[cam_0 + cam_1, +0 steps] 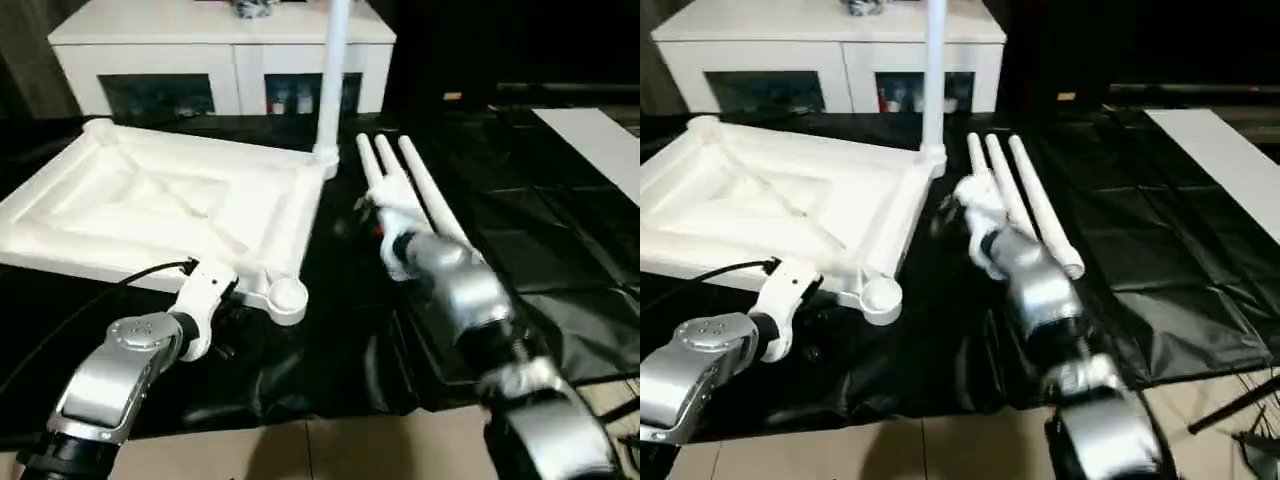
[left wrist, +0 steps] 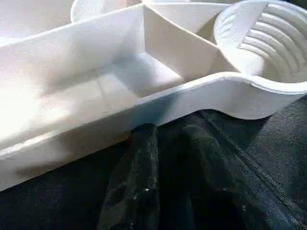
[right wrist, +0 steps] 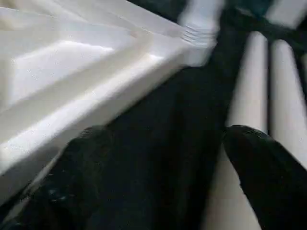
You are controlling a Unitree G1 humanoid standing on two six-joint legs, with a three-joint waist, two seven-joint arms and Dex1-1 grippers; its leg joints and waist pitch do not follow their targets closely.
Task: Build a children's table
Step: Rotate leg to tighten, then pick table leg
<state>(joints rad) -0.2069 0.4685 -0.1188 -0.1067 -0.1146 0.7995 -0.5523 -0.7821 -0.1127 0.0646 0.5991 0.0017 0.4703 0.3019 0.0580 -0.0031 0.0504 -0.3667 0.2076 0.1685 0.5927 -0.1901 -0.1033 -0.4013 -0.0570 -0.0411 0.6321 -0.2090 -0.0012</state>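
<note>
The white tabletop (image 1: pixel 170 200) lies upside down on a black sheet, its X-ribs facing up. One white leg (image 1: pixel 332 80) stands upright in its far right corner socket. Three more legs (image 1: pixel 415 180) lie side by side just right of the tabletop. My left gripper (image 2: pixel 168 139) is shut and empty, its tips against the tabletop's near rim beside the open near right socket (image 1: pixel 286 297). My right gripper (image 3: pixel 168 158) is open over the gap between the tabletop's right edge and the lying legs (image 3: pixel 283 81), with one finger (image 3: pixel 268 177) above the legs.
A white cabinet (image 1: pixel 220 50) with dark glass doors stands behind the tabletop. A flat white board (image 1: pixel 598 140) lies at the far right. The black sheet (image 1: pixel 330 360) is wrinkled and ends at the tiled floor (image 1: pixel 330 450) near me.
</note>
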